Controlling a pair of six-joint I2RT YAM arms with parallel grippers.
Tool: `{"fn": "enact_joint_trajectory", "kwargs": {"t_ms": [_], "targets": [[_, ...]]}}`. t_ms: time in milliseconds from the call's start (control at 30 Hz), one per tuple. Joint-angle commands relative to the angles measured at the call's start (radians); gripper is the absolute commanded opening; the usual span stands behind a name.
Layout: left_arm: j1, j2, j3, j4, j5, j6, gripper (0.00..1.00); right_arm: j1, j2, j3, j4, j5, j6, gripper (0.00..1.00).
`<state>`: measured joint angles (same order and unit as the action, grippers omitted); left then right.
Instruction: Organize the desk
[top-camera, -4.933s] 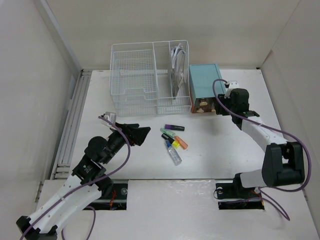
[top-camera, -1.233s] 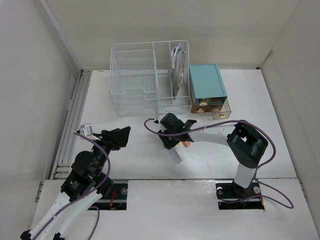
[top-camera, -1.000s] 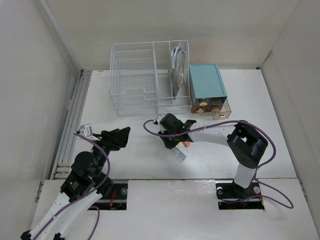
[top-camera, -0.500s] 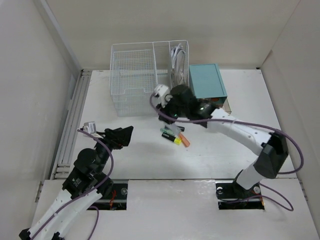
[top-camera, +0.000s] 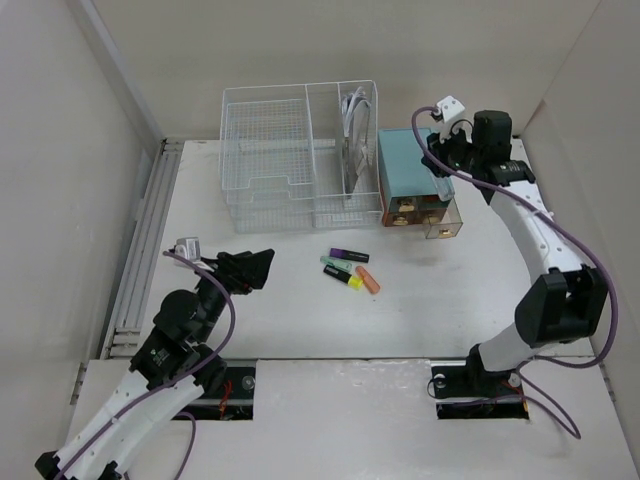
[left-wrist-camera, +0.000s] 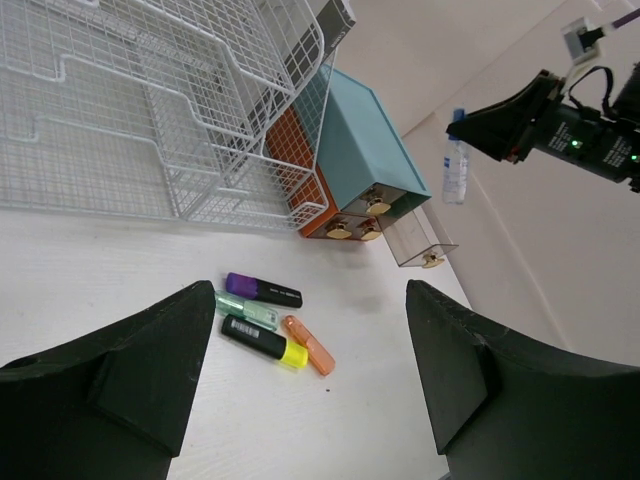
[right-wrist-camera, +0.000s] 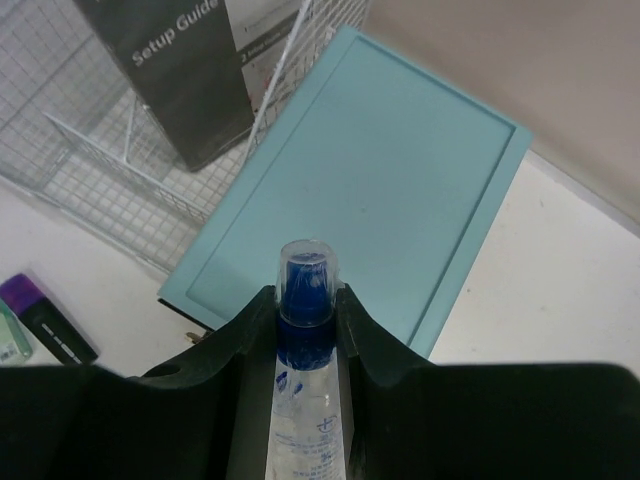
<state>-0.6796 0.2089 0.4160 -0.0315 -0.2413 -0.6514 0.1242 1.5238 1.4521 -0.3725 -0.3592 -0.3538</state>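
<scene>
On the white desk (top-camera: 300, 315) lie several highlighters: purple (top-camera: 349, 255), pale green (top-camera: 335, 264), black-and-yellow (top-camera: 343, 278) and orange (top-camera: 365, 281). My right gripper (top-camera: 443, 160) hangs over the teal drawer box (top-camera: 410, 170), shut on a small clear bottle (right-wrist-camera: 305, 400) with a blue cap under a clear cover. Seen from the left wrist, that bottle (left-wrist-camera: 455, 170) points down in the air. My left gripper (top-camera: 255, 268) stands open with nothing in it, above the desk left of the highlighters (left-wrist-camera: 265, 342).
A white wire basket (top-camera: 290, 160) holding a dark booklet (right-wrist-camera: 180, 70) stands at the back, touching the teal box. The box's upper right clear drawer (top-camera: 443, 222) is pulled open. Pale walls close in both sides.
My right arm has lifted the clear bottle away from the highlighters and swung it back and right, over the teal box. The left gripper has hardly moved.
</scene>
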Motion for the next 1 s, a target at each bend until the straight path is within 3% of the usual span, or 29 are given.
{"fn": "enact_joint_trajectory", "kwargs": {"t_ms": [0,267,667,967], "targets": [[-0.006,0.007,-0.003,0.070,0.020,0.016,0.74,-0.035,0.035,0.030,0.035,-0.109,-0.037,0.00],[-0.006,0.007,-0.013,0.070,0.020,0.026,0.74,-0.093,0.035,-0.067,0.032,-0.110,-0.062,0.00],[-0.006,-0.002,-0.013,0.070,0.020,0.035,0.74,-0.093,-0.096,-0.255,-0.046,-0.144,-0.093,0.00],[-0.006,-0.002,-0.022,0.070,0.031,0.035,0.74,-0.084,-0.117,-0.256,-0.077,-0.124,-0.093,0.00]]}}
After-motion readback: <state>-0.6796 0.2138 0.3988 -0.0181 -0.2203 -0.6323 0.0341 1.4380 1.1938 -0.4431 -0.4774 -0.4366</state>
